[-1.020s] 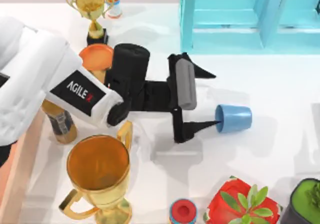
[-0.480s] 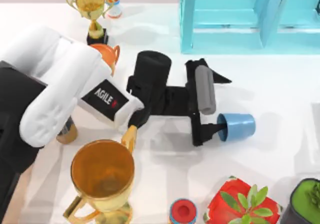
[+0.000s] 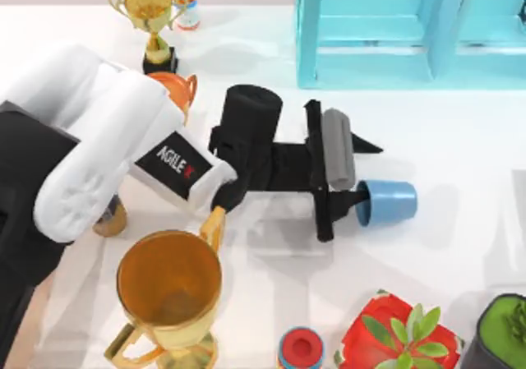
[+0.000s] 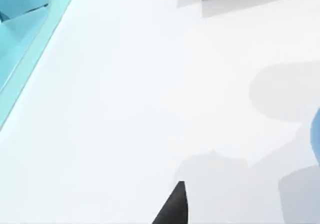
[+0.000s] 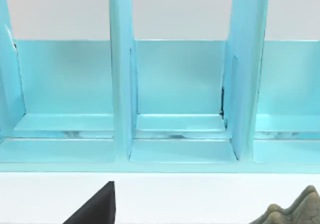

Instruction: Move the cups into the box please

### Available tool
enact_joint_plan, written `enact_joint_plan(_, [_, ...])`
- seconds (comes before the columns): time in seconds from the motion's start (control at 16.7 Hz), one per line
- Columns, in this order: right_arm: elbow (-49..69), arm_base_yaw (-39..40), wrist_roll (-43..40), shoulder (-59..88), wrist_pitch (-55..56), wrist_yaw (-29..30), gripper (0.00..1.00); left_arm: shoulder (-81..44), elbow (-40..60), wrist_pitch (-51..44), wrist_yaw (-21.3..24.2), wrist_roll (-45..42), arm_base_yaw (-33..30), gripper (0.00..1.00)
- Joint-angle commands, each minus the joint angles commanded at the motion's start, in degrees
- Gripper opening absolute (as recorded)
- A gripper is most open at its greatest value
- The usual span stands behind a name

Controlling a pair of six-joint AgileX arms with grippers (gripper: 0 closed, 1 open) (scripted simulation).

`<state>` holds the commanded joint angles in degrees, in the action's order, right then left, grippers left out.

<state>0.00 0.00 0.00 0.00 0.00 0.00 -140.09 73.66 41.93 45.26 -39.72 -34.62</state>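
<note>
Blue cup lies on its side on the table, long axis left-right, mouth leftward. Left gripper is nearer, fingers spread; its near finger touches the rim, so the cup sits off-centre, nearward.

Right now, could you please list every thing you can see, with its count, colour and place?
cup: 1, blue, on its side, table centre
trophies: 3, gold or orange, left side
shelf: 1, turquoise, top right
bottle: 1, white and red, top left
can: 1, red and blue, bottom edge
plant pots: 2, red and dark, bottom right
table: 1, white
left claw: open, one finger in the cup's mouth
right claw: facing the shelf
</note>
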Motion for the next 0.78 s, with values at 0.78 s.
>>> enact_joint_plan(0.78, [0.00,0.00,0.00,0.00,0.00,0.00,1.00,0.00,0.00,0.00,0.00,0.00,0.00,0.00])
